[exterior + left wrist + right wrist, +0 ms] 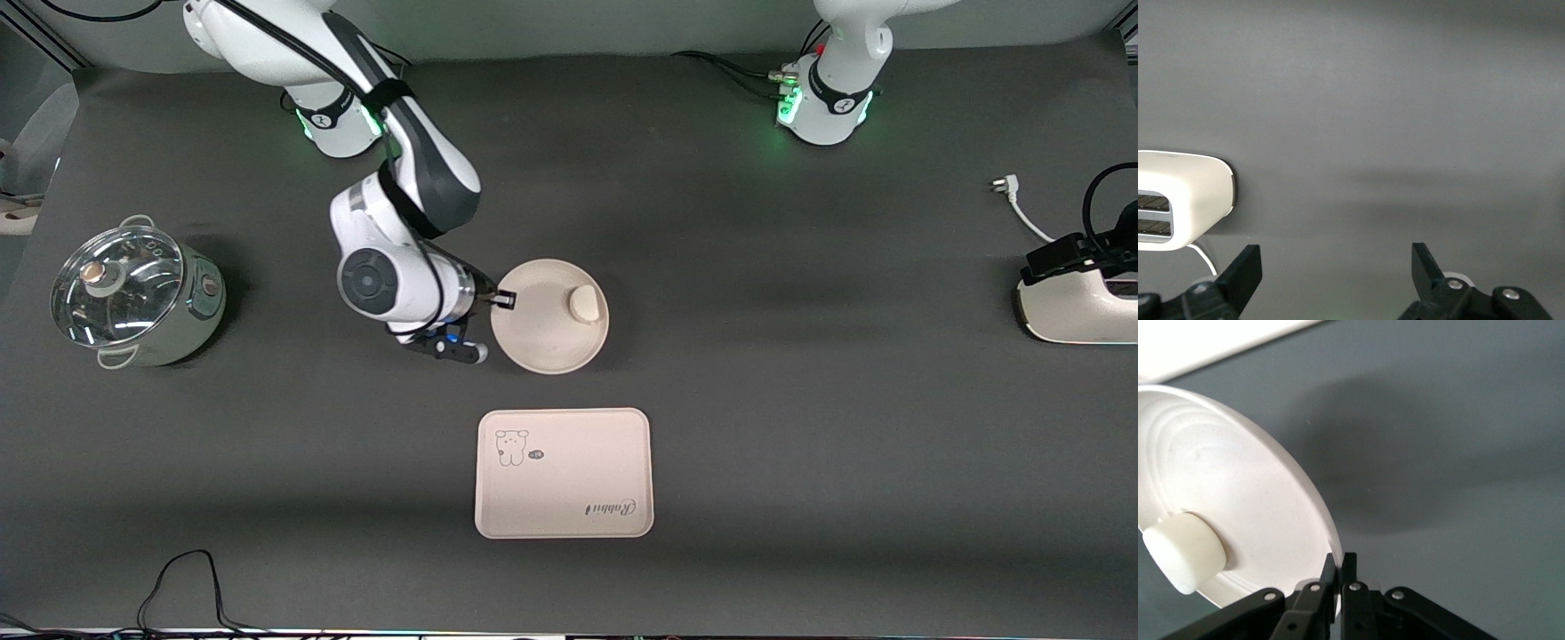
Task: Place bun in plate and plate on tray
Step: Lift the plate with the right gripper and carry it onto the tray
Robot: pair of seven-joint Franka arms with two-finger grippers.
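The round cream plate (pixel 542 342) is held by its rim in my right gripper (pixel 505 300), which is shut on the edge toward the right arm's end. The plate hangs well above the dark table and casts a shadow below it. The off-white bun (pixel 585 305) lies in the plate near the rim away from the gripper. The right wrist view shows the plate (pixel 1238 467), the bun (pixel 1185 552) and the shut gripper (pixel 1340 567). The tray (pixel 569 498) with the "Rabbit" script lies nearer the front camera than the plate. My left gripper (pixel 1337 267) is open and empty over bare table.
A glass-lidded pot (pixel 133 298) stands toward the right arm's end. A white appliance (pixel 1076 307) and a white plug on a cord (pixel 1003 185) sit at the left arm's end; the appliance also shows in the left wrist view (pixel 1178 200).
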